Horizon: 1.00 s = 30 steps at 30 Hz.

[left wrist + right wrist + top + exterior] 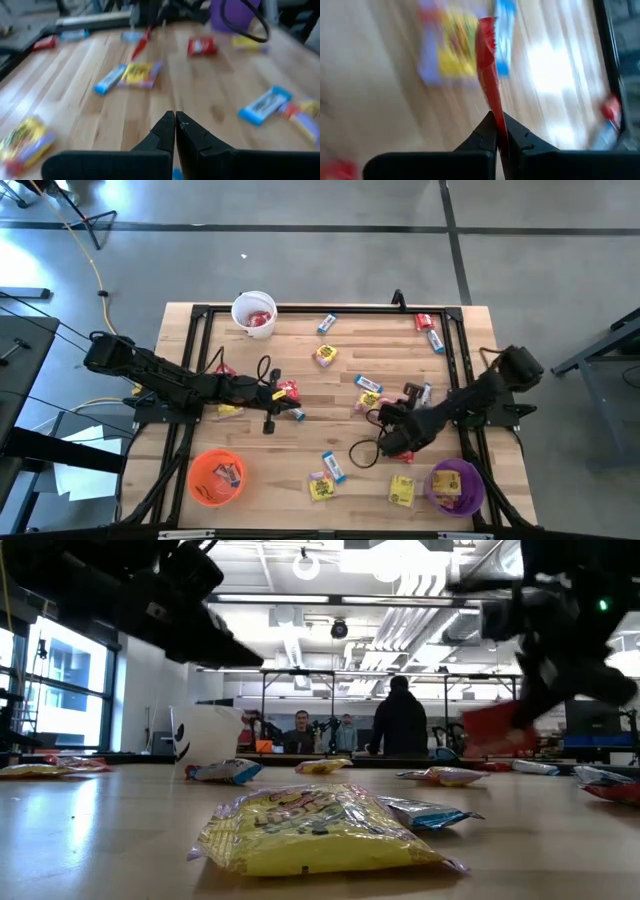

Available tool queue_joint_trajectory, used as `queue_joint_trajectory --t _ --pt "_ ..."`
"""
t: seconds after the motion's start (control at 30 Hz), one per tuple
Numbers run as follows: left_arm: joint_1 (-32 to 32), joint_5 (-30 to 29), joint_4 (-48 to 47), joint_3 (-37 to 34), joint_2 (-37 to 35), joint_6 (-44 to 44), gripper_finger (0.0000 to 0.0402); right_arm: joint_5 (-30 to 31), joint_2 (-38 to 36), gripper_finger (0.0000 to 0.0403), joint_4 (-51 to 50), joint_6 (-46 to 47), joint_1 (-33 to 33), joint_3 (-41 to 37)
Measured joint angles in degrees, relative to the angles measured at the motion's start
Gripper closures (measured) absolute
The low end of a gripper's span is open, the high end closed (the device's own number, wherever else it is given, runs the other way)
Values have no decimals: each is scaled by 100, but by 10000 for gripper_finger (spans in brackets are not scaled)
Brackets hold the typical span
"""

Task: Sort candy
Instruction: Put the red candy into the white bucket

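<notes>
Overhead and table-level views, two close wrist cameras, all over one table [300, 380].

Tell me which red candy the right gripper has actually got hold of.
The red packet pinched edge-on in the right gripper, lifted off the table; the other red ones lie flat on the wood or sit in the white cup.

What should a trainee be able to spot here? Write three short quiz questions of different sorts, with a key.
1. True or false: the right end effector is shut on a red packet.
2. The white cup holds: A) red candy B) blue bars C) nothing.
3. Fill in: the left end effector is shut and holds ____.
Key: 1 true; 2 A; 3 nothing.
</notes>
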Motion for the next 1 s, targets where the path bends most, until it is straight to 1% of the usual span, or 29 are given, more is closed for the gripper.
queue_joint_trajectory --t 0.1,0.17,0.2,0.33,0.43,0.53,0.67,0.77,0.83,1.0 --pt "2 350 721 4 329 100 401 423 -235 402 1033 -489 40 -87" --pt "0 318 1129 4 587 149 401 637 -308 402 1713 -931 32 -165" --pt "2 210 1311 4 720 164 400 674 -314 402 2073 -1166 -9 -182" --pt "7 -248 1926 4 1150 498 382 633 -275 402 3337 -2067 -158 -189" --pt "3 -244 2058 102 1322 697 354 578 -275 402 4105 -2624 -227 -191" --pt "-74 -126 2051 280 1448 720 317 382 -275 402 4687 -3013 -279 -191" --pt "-254 -215 2019 575 1665 1065 267 304 -275 403 5191 -3349 -283 -195" --pt "-381 -648 1986 836 1856 1288 239 208 -275 403 5399 -3488 -283 -195" --pt "-433 -818 1980 982 1959 1427 227 157 -275 403 5475 -3529 -283 -195" --pt "-455 -836 1889 1196 2110 1468 221 136 -275 403 5524 -3559 -283 -195"
